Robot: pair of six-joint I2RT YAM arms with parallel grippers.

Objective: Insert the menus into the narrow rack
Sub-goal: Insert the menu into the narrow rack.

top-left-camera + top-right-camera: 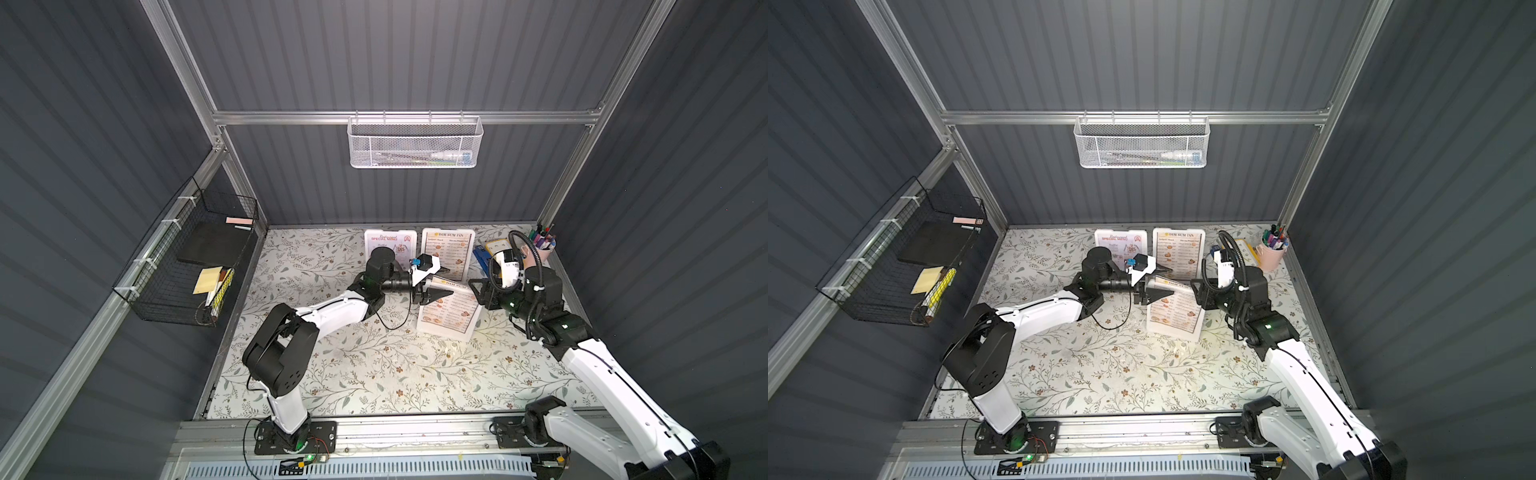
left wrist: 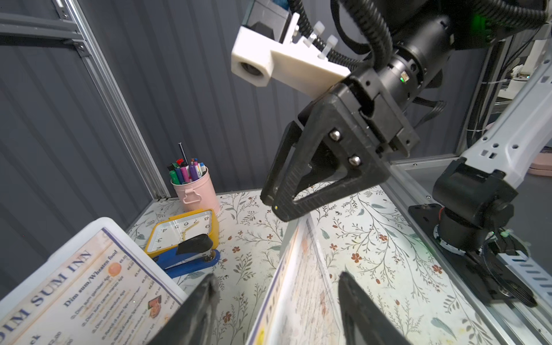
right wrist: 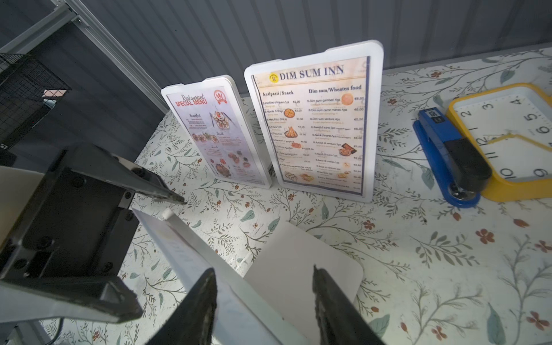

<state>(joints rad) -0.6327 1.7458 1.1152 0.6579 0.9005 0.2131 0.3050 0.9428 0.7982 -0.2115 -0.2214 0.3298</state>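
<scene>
Three menus stand on the flowered table. A lavender menu (image 1: 390,249) and a "DIM SUM INN" menu (image 1: 448,253) stand upright at the back. Another "DIM SUM INN" menu (image 1: 449,313) (image 2: 298,283) leans mid-table between both arms. My left gripper (image 1: 451,281) (image 2: 277,277) is open, one finger on each side of that menu's top edge, not touching it. My right gripper (image 1: 473,291) (image 3: 263,270) is open at the menu's right side, and the white board's edge (image 3: 185,248) runs between its fingers. The narrow white mesh rack (image 1: 415,141) hangs on the back rail.
A pink cup of pens (image 1: 542,249), a yellow clock (image 2: 182,230) and a blue stapler (image 2: 191,257) sit at the back right corner. A black wire basket (image 1: 187,266) with notes hangs on the left wall.
</scene>
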